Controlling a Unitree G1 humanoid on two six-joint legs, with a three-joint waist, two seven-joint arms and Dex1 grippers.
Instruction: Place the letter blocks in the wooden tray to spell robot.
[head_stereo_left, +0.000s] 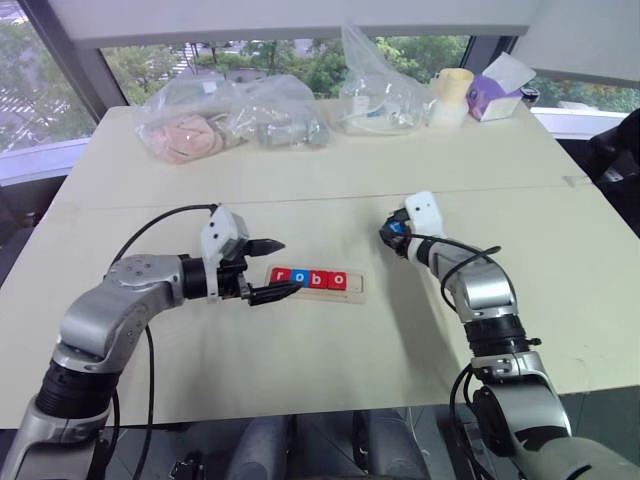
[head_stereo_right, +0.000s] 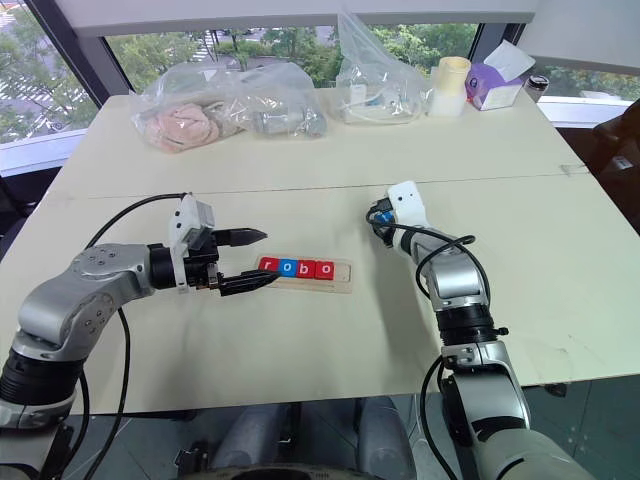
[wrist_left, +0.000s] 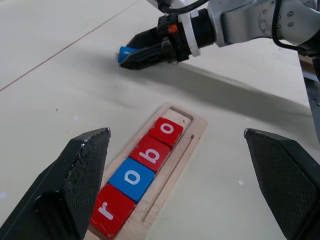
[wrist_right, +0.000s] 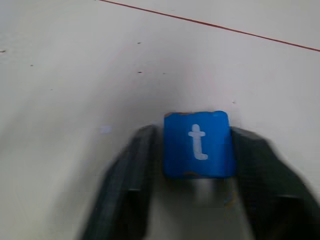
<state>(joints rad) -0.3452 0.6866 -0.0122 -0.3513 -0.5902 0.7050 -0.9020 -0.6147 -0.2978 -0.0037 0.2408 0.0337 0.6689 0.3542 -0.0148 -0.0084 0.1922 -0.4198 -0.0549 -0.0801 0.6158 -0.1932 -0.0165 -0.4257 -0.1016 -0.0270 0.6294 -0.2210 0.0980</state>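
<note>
right gripper (wrist_right: 199, 150) low, pinching blue t block (wrist_right: 198, 144) | left gripper (head_stereo_left: 270, 270) level, agape

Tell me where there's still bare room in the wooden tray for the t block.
One free slot: the end of the wooden tray past the last red o, nearest the right gripper gripping the blue t block. The other slots hold r, o, b, o; the open left gripper crowds the r end.

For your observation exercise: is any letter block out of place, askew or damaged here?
Only the blue t block: it sits between the right pincer fingers, away from the wooden tray, whose last slot is empty. The r, o, b, o blocks sit straight.
</note>
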